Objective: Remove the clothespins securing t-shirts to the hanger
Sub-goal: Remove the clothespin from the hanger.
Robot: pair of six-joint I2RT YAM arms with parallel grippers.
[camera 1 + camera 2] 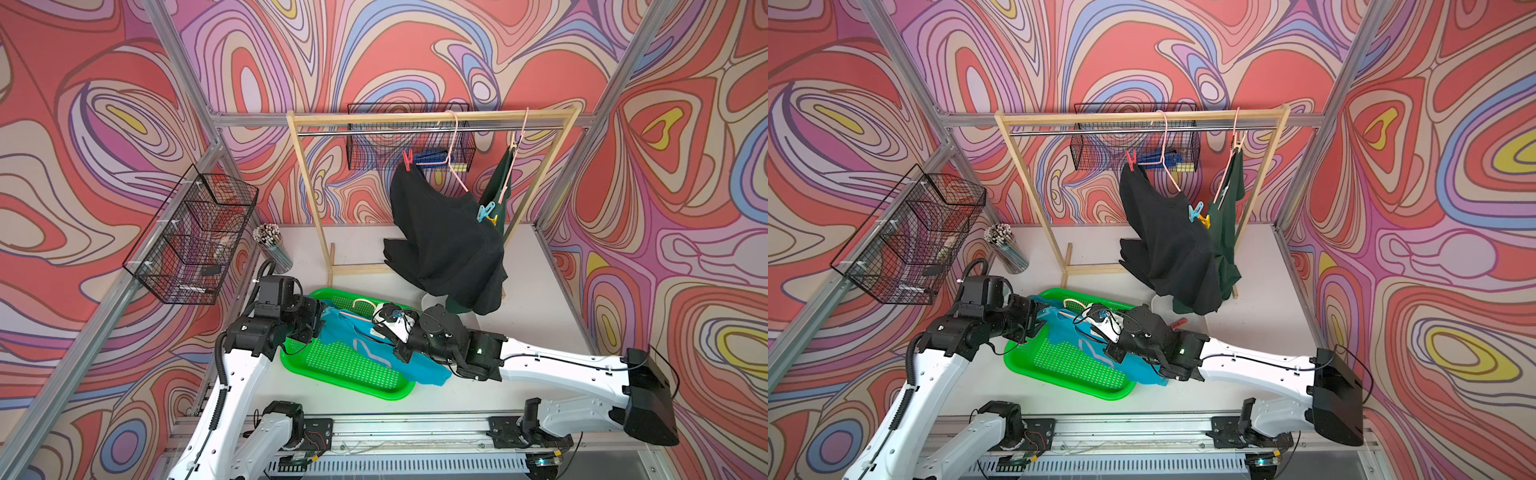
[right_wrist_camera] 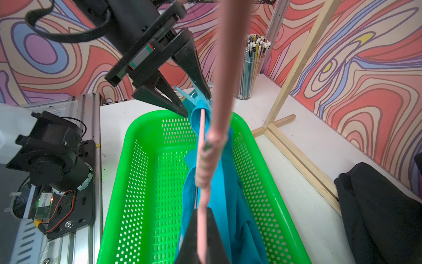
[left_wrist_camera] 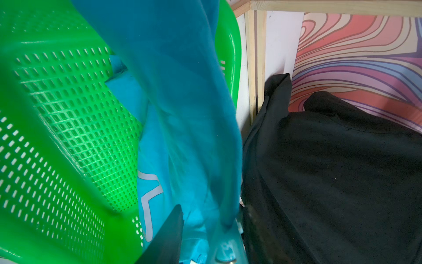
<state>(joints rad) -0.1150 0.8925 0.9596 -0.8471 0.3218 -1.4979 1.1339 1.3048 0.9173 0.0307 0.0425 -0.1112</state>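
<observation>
The turquoise t-shirt (image 1: 365, 351) (image 2: 228, 194) hangs from a pink hanger (image 2: 203, 164) over the green basket (image 1: 399, 392) (image 2: 114, 182). My right gripper (image 2: 202, 210) (image 1: 376, 315) is shut on that hanger's wire. At the shirt's far corner, my left gripper (image 2: 196, 102) (image 3: 212, 210) (image 1: 322, 322) is part open around a light blue clothespin (image 2: 194, 98) (image 3: 226, 242) that pins the shirt to the hanger. On the rack, a red clothespin (image 1: 407, 160) holds the black t-shirt (image 1: 444, 245). Another light blue clothespin (image 1: 485, 211) and a yellow one (image 1: 492, 219) sit by the dark green t-shirt (image 1: 498, 183).
The wooden rack (image 1: 432, 118) stands at the back of the table. A wire basket (image 1: 195, 237) hangs on the left wall and another (image 1: 409, 137) behind the rack. A cup of pencils (image 1: 272, 245) is at the back left. A small red thing (image 1: 1179, 322) lies by my right arm.
</observation>
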